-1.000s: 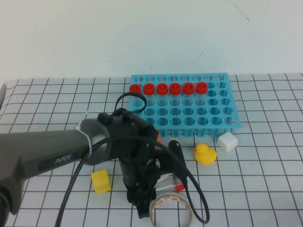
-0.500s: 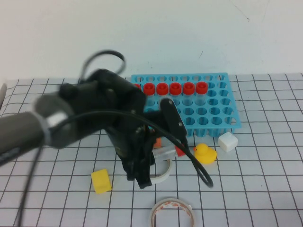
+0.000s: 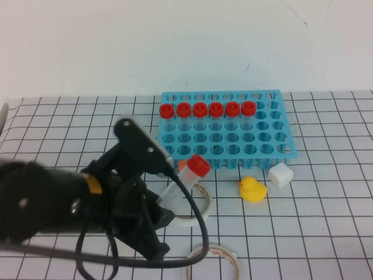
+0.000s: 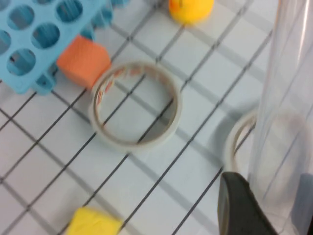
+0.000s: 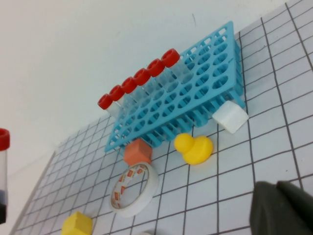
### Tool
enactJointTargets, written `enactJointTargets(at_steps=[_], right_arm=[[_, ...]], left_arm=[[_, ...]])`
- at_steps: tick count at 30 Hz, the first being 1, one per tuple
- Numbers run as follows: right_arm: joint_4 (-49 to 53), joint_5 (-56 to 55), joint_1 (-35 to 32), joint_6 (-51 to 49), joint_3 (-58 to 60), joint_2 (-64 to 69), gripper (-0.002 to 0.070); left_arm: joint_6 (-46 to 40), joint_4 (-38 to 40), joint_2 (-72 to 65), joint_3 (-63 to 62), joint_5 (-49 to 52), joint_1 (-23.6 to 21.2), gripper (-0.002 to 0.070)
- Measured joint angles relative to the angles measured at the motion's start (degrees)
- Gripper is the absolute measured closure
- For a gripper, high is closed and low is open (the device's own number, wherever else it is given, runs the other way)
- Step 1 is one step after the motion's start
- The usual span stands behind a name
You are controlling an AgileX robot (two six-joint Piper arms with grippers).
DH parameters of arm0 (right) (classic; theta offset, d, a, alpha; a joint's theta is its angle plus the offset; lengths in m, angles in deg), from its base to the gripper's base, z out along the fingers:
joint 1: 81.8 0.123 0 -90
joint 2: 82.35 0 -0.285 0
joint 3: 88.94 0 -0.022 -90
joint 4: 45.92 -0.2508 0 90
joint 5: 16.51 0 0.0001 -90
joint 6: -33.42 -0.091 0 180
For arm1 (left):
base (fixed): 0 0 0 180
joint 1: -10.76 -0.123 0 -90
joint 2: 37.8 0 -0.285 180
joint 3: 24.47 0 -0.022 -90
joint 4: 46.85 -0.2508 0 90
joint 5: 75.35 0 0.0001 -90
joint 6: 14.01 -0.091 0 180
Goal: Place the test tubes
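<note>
Blue plastic tube rack (image 3: 274, 131): far side of table, six red-capped tubes in one row, free holes around them. Your left gripper (image 3: 158, 205): near side, pinching clear red-capped test tube (image 3: 185, 179) by lower end, off table. Rack lies ahead-right of it. Tube axis tilted, cap leaning toward rack; likely you must upright it first. Right gripper (image 5: 279, 208): out at right, jaws pressed together; left arm nearer.

Bulky matte-black left arm (image 3: 46, 207), yellow-orange band (image 3: 91, 184) around it, thin black cable (image 3: 203, 227) looping off its side, black left gripper (image 3: 166, 201) low over the near table (image 3: 326, 233), right gripper (image 5: 283, 208) a dark grey bulk.
</note>
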Motion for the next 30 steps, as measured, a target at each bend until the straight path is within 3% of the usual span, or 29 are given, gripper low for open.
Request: enactJointTargets(at_steps=[3, 5, 10, 18, 30], right_arm=[[-2.35, -0.22, 0.0, 0.87, 0.0, 0.0, 0.0678], [-8.33, -1.09, 0.0, 5.68, 0.0, 0.0, 0.0678], [-25.36, -1.03, 0.0, 24.7, 0.0, 0.0, 0.0678], [-33.46, 3.68, 0.0, 41.65, -4.14, 3.15, 0.0678], [-40.3, 17.87, 0.0, 66.53, -19.03, 34.67, 0.0667]], left_arm=[[0.0, 8.4, 2.45, 4.79, -8.58, 0.0, 0.0465], [0.0, 19.47, 2.97, 8.07, -16.84, 0.0, 0.0465], [0.0, 30.03, 2.04, 9.36, -26.73, 0.0, 0.0465], [0.09, 33.11, 0.11, 9.54, -33.71, 0.0, 0.0465], [0.09, 33.47, -0.3, 9.54, -36.9, 2.26, 0.0465]])
